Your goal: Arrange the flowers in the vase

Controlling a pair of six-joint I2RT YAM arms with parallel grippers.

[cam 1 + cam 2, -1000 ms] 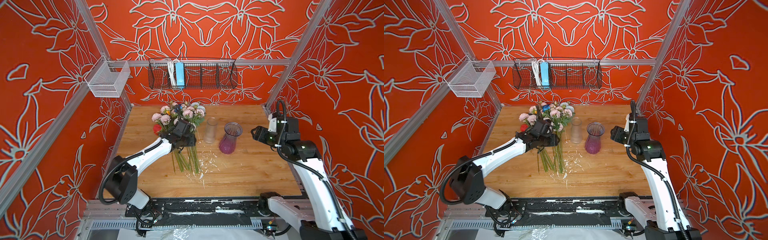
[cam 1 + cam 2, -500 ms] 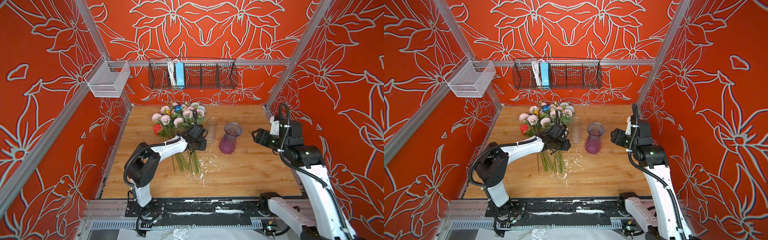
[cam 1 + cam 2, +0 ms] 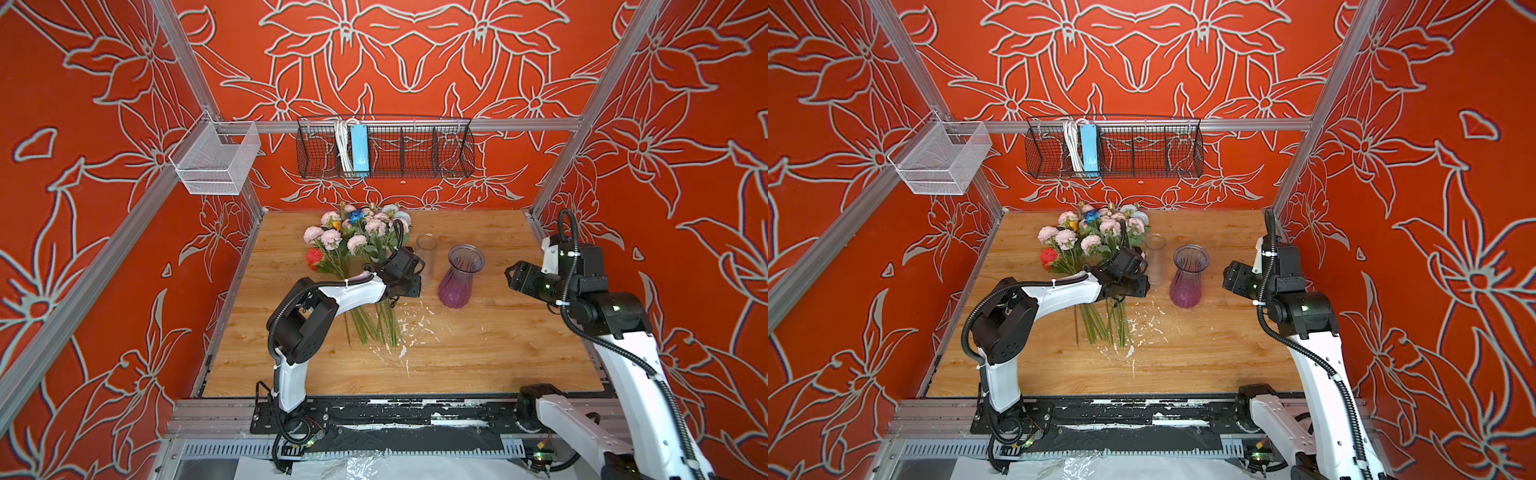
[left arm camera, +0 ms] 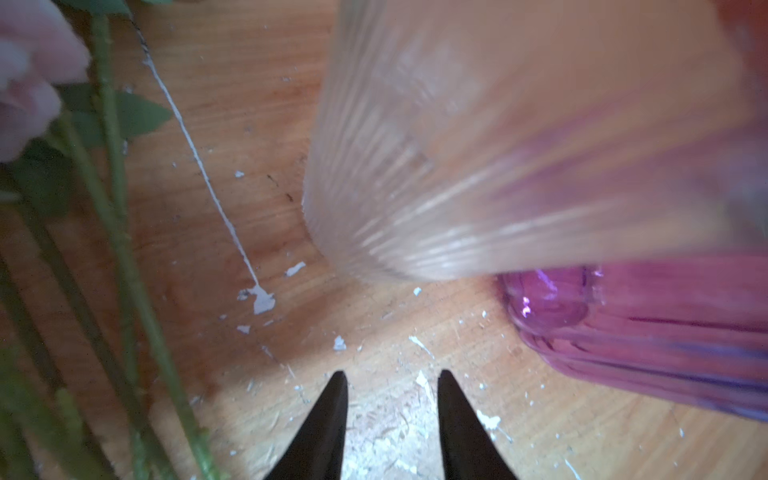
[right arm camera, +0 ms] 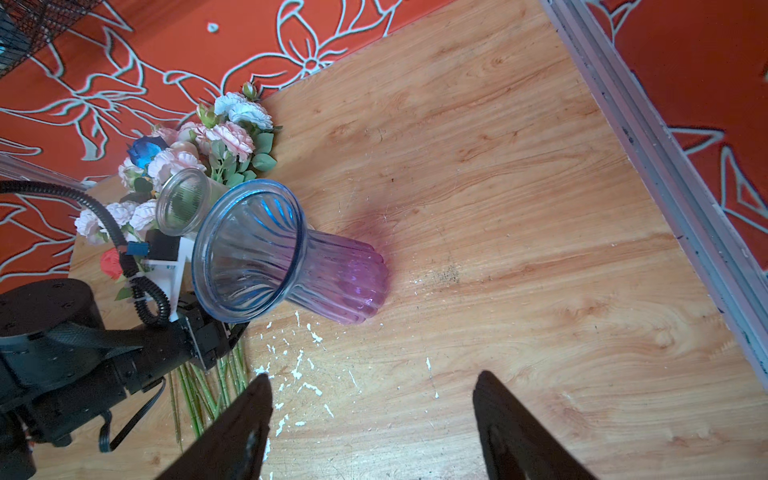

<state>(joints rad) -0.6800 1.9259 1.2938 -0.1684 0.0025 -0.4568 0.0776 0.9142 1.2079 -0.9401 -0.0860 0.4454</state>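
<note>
Pick-up pending: left pincer (image 4: 391,374) spread, empty, beside pink-headed artificial flowers (image 3: 357,243); right pincer (image 5: 372,376) spread, empty. Next: pinch a single flower, carry to ribbed purple glass vase (image 3: 457,282).

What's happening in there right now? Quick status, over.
Left claw open, empty, low beside clear glass. Right claw open, empty, facing purple vase. All flowers lie on table, none in vase. Glass stands between them.

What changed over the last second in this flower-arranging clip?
The left gripper swung from above the flowers rightward to just beside the clear glass, holding nothing. The right gripper barely shifted. The clear glass shifted slightly rightward; the flowers and purple vase stayed where they were.
</note>
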